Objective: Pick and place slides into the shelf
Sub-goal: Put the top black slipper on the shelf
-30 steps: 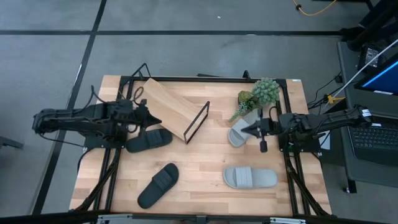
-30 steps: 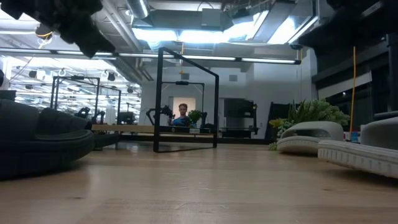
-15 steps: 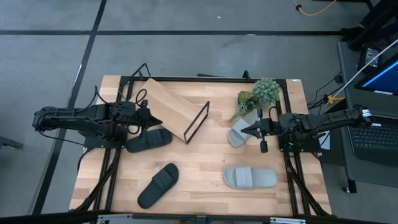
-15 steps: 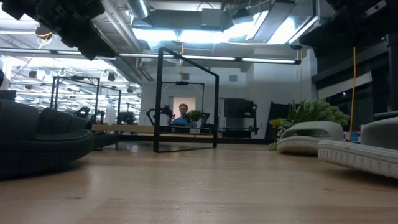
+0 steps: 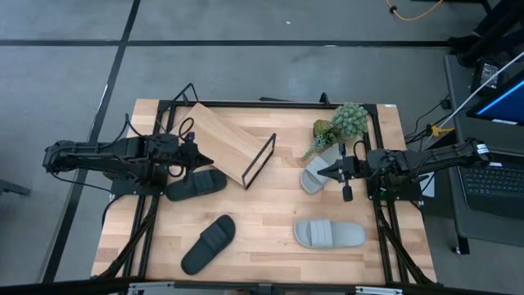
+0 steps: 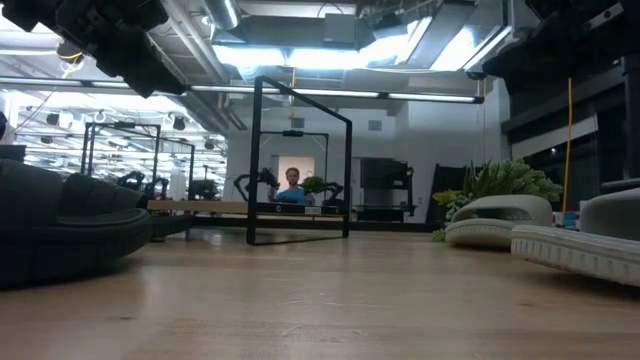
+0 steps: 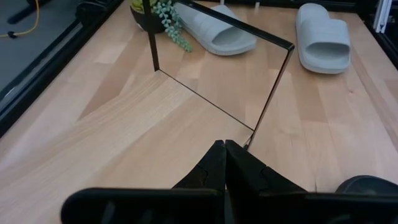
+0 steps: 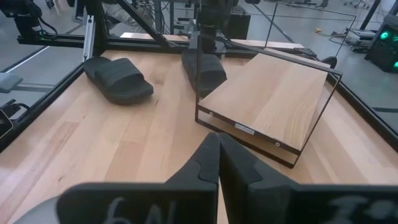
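Observation:
The shelf (image 5: pixel 223 141), a light plank in a thin black wire frame, stands skewed on the table's far left part; it also shows in the right wrist view (image 8: pixel 273 99). Two black slides (image 5: pixel 196 183) (image 5: pixel 208 243) lie on their soles near it. Two grey slides (image 5: pixel 313 176) (image 5: pixel 329 234) lie on the right side. My left gripper (image 5: pixel 190 154) hangs shut above the shelf's left end (image 7: pixel 222 155). My right gripper (image 5: pixel 325 170) hangs shut above the far grey slide (image 8: pixel 217 146). Neither touches anything.
A potted green plant (image 5: pixel 340 127) stands at the far right, close to the far grey slide. A black frame (image 5: pixel 270 104) runs along the table's edges. Bare wood lies in the middle of the table (image 5: pixel 266 205).

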Tool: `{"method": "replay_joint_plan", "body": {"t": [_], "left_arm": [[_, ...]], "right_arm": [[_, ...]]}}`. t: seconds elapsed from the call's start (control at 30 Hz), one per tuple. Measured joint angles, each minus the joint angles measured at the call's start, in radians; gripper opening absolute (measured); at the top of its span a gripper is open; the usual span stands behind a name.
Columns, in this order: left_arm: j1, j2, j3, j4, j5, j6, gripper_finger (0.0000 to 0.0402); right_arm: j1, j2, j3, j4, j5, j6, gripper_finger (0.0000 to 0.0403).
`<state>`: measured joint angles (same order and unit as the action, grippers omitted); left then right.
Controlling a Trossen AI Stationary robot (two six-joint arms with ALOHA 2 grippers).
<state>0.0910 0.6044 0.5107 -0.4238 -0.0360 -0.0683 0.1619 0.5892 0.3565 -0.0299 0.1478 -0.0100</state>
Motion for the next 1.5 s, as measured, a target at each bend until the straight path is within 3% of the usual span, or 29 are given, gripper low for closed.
{"method": "replay_joint_plan", "body": {"t": [0.33,0.83,1.13,1.33,1.5], "left_arm": [[0.0,0.0,0.0,-0.011,-0.01,0.0,0.0],[0.0,0.0,0.0,-0.01,-0.011,0.0,0.0],[0.0,0.0,-0.001,-0.01,-0.014,0.0,0.0],[0.0,0.0,-0.001,-0.01,-0.103,0.0,0.0],[0.0,0.0,-0.001,-0.01,-0.112,0.0,0.0]], "right_arm": [[0.0,0.0,0.0,0.003,0.001,-0.1,0.0017],[0.0,0.0,0.0,0.005,0.001,-0.101,0.002],[0.0,0.0,0.0,0.025,0.081,-0.066,0.002],[0.0,0.0,0.0,0.024,0.081,-0.019,0.002],[0.0,0.0,0.0,0.024,0.081,-0.017,0.002]]}}
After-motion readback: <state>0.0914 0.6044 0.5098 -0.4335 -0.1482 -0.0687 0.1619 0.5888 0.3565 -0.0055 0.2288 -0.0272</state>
